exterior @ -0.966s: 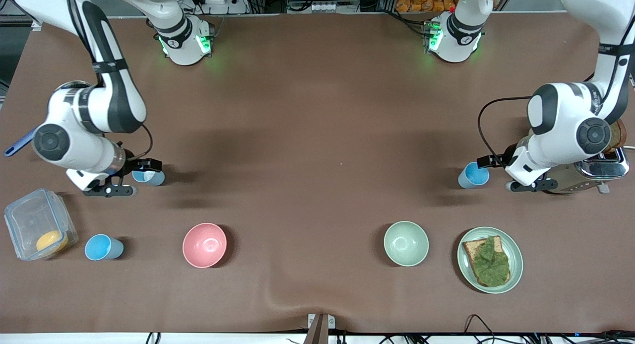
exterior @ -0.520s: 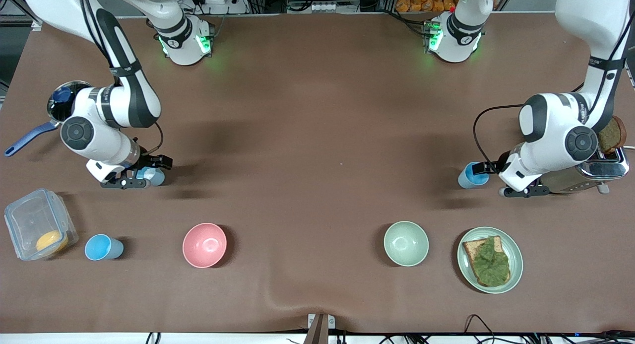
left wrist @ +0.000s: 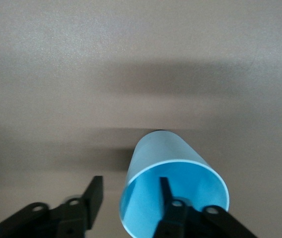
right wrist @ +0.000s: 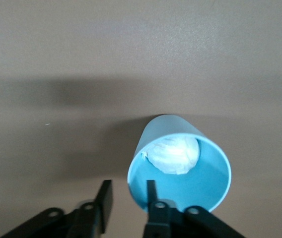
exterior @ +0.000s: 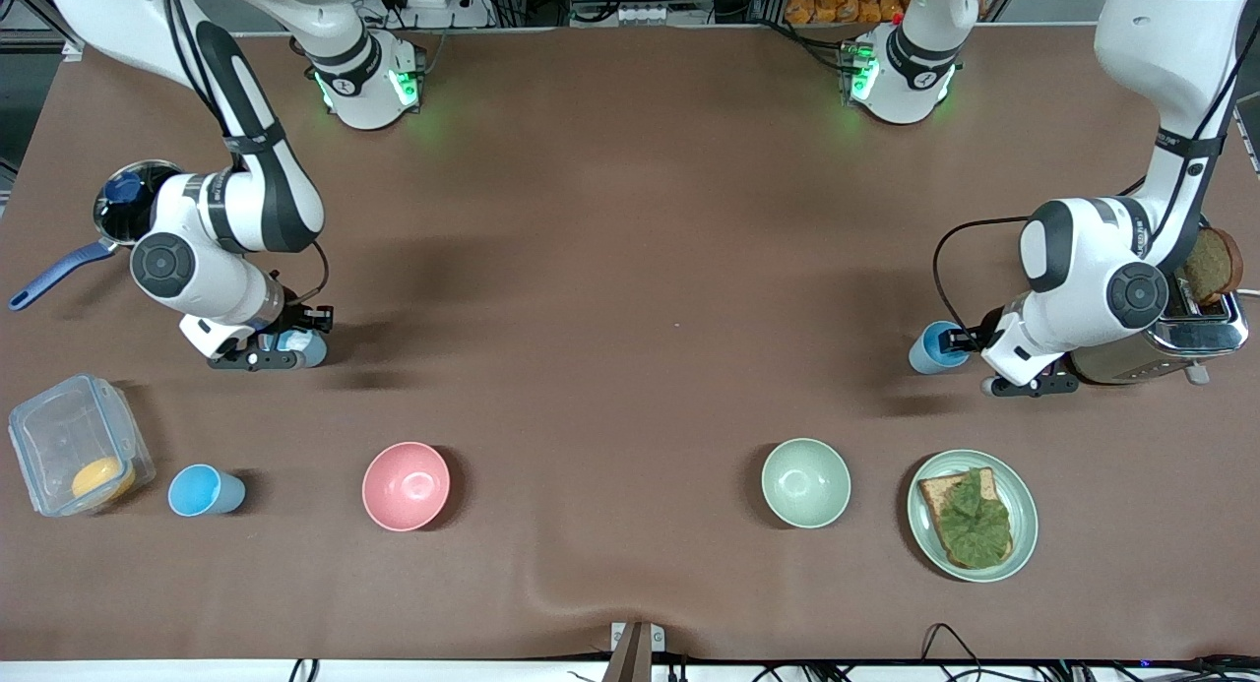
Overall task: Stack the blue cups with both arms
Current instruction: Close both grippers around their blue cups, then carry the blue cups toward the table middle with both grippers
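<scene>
Brown table [exterior: 630, 269] w/ me working both ends. Toaster [exterior: 1181, 338] sits at my left arm's end, dark toast slice [exterior: 1213, 266] sticking up from it. Clear lidded box [exterior: 74, 456] at my right arm's end holds sth orange. Plate [exterior: 1019, 495] w/ bread and green leaf [exterior: 970, 520] is nearer the front camera than the toaster; green bowl [exterior: 805, 482] beside it, pink bowl [exterior: 406, 485] toward the right arm's end. Pot [exterior: 123, 205] w/ blue handle is partly hidden by my right arm.

Cups: three blue ones. Bright blue cup [exterior: 930, 347] stands on the table next to the toaster; my left gripper [left wrist: 131, 198] is down at its rim, jaws apart, one finger [left wrist: 168, 198] inside the cup, the other outside the wall. Paler cup [right wrist: 180, 163], w/ a crumpled white wad in its bottom, stands between pot and box; my right gripper [right wrist: 126, 201] straddles its rim the same way, jaws apart, one finger [right wrist: 152, 193] inside. Third cup [exterior: 202, 491] stands alone between box and pink bowl.
</scene>
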Motion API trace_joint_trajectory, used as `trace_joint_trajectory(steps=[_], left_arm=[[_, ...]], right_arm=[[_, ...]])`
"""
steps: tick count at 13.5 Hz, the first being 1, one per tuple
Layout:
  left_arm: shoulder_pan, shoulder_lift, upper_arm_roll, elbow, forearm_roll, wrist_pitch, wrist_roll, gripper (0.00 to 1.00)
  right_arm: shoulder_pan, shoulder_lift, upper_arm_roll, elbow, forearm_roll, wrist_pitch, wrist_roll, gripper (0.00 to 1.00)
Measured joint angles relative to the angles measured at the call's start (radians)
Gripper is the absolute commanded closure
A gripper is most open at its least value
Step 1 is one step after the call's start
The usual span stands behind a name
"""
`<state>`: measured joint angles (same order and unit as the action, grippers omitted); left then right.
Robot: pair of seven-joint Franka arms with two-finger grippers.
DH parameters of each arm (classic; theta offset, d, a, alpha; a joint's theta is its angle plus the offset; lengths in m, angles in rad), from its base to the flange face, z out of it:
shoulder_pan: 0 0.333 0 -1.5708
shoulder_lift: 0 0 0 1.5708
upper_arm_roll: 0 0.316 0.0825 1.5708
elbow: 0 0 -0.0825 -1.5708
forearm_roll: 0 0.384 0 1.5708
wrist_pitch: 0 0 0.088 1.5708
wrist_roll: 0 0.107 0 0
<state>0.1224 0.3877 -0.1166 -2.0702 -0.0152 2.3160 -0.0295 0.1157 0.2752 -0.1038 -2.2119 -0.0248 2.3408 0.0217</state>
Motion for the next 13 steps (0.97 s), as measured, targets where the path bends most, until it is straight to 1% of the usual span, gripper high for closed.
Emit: trace_joint_trajectory(steps=[4, 5, 7, 9, 11, 12, 13], left_arm=[[0.002, -0.006, -0.008, 0.011, -0.002, 0.011, 0.015, 1.00], [0.002, -0.018, -0.015, 0.020, -0.009, 0.011, 0.015, 1.00], [0.002, -0.061, -0.031, 0.034, -0.023, -0.002, 0.015, 1.00], [0.001, -0.117, -0.050, 0.060, -0.024, -0.065, 0.015, 1.00], [0.001, -0.171, -0.077, 0.113, -0.043, -0.178, 0.015, 1.00], [0.000, -0.192, -0.091, 0.150, -0.068, -0.239, 0.015, 1.00], [-0.002, -0.206, -0.100, 0.185, -0.086, -0.295, 0.015, 1.00]], right_arm=[[0.001, -0.002, -0.001, 0.013, -0.002, -0.017, -0.004, 1.00], [0.005, -0.002, 0.001, 0.027, -0.002, -0.048, -0.004, 1.00], [0.015, -0.002, 0.003, 0.085, -0.001, -0.152, -0.003, 1.00], [0.042, -0.003, 0.006, 0.164, 0.001, -0.255, 0.015, 1.00], [0.105, -0.003, 0.010, 0.227, 0.009, -0.317, 0.101, 1.00], [0.149, -0.003, 0.013, 0.247, 0.034, -0.330, 0.158, 1.00], [0.198, -0.003, 0.015, 0.260, 0.084, -0.334, 0.214, 1.00]])
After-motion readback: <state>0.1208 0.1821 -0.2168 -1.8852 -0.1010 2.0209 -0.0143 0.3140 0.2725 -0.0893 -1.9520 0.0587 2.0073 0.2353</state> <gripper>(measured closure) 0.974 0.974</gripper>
